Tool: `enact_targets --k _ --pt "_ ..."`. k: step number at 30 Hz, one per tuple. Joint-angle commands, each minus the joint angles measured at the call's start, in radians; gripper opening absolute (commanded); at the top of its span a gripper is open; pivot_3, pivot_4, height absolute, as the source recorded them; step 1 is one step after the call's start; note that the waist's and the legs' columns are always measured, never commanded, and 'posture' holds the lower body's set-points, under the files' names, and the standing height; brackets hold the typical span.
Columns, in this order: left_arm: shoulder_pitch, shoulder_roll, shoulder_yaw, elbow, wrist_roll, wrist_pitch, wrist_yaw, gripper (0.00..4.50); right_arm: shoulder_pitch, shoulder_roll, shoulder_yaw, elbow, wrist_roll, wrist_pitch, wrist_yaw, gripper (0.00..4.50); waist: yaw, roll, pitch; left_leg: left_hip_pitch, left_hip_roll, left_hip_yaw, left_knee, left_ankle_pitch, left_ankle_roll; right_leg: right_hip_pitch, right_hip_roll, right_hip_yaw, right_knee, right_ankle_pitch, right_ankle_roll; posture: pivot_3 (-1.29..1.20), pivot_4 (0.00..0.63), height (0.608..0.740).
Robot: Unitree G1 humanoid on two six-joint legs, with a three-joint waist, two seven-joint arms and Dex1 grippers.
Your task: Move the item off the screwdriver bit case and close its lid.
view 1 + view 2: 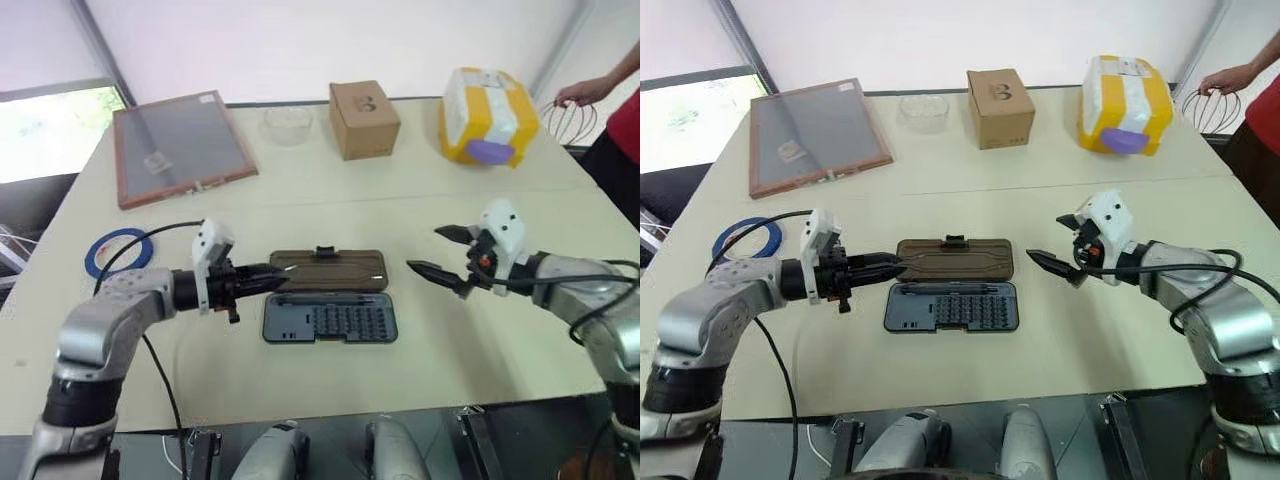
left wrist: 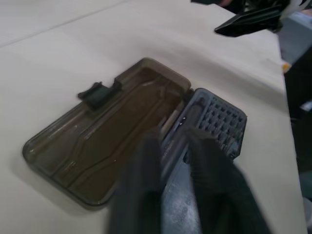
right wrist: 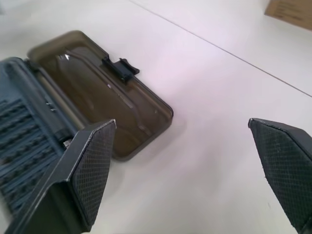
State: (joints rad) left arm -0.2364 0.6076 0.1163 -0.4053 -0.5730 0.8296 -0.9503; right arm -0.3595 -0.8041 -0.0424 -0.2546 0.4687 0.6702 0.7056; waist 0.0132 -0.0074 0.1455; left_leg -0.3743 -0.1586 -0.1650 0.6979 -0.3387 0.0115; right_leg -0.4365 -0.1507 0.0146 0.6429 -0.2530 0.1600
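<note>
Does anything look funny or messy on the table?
The screwdriver bit case lies wide open, with its brown lid flopped flat on the table on the far side of the bits. Nothing looks spilled or broken.

The bit case [image 1: 330, 322] has a dark slate-grey base gridded with small sockets, and its lid [image 1: 328, 270] is a smoky, see-through brown with a black latch [image 1: 325, 250]. The table [image 1: 300, 200] is pale cream. At the far left, a grey mesh panel [image 1: 180, 145] has a reddish-brown frame, and nearer lies a blue tape roll [image 1: 118, 250]. Far back stand a clear bowl [image 1: 288, 124], a tan cardboard box [image 1: 364, 120] and a yellow-and-white container [image 1: 487, 115] with a purple patch. The right gripper [image 1: 427, 250] is black with a white housing, and its fingers [image 3: 92, 165] have diamond cross-hatching. A person's top [image 1: 625, 125] at the far right is red.
</note>
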Motion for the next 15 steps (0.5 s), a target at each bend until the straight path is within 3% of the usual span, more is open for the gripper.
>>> enact_targets --k 1,5,12,15 --pt "0.093 0.018 -0.054 -0.089 0.047 -0.075 0.033 0.02 -0.125 0.042 0.057 0.115 -0.087 -0.030 -0.029 4.50 -0.002 0.001 0.000 0.000 0.000 0.001 0.000 0.000 0.000 0.000 0.000 0.000 -0.001 0.000 0.000 0.00 0.150 0.740" --pt "0.148 0.026 -0.103 -0.076 0.081 -0.126 0.046 0.02 -0.251 0.112 0.110 0.245 -0.143 0.010 -0.057 4.50 0.001 0.001 0.001 0.000 0.001 0.000 -0.001 0.000 0.000 0.000 0.001 0.000 -0.003 0.000 0.000 0.00 0.150 0.740" --pt "0.185 0.131 -0.280 0.035 0.324 -0.356 0.027 0.02 -0.360 0.176 0.213 0.374 -0.210 0.001 0.025 4.50 -0.001 0.002 0.000 0.000 0.001 0.000 -0.004 0.000 0.000 0.002 0.001 0.000 -0.010 0.000 0.000 0.00 0.150 0.740" --pt "0.185 0.149 -0.303 0.072 0.359 -0.413 0.020 0.02 -0.408 0.202 0.253 0.445 -0.241 0.000 0.059 4.50 -0.003 0.003 -0.001 0.001 0.001 0.000 -0.004 0.000 0.000 0.003 0.001 0.000 -0.011 0.000 0.000 0.00 0.150 0.740"
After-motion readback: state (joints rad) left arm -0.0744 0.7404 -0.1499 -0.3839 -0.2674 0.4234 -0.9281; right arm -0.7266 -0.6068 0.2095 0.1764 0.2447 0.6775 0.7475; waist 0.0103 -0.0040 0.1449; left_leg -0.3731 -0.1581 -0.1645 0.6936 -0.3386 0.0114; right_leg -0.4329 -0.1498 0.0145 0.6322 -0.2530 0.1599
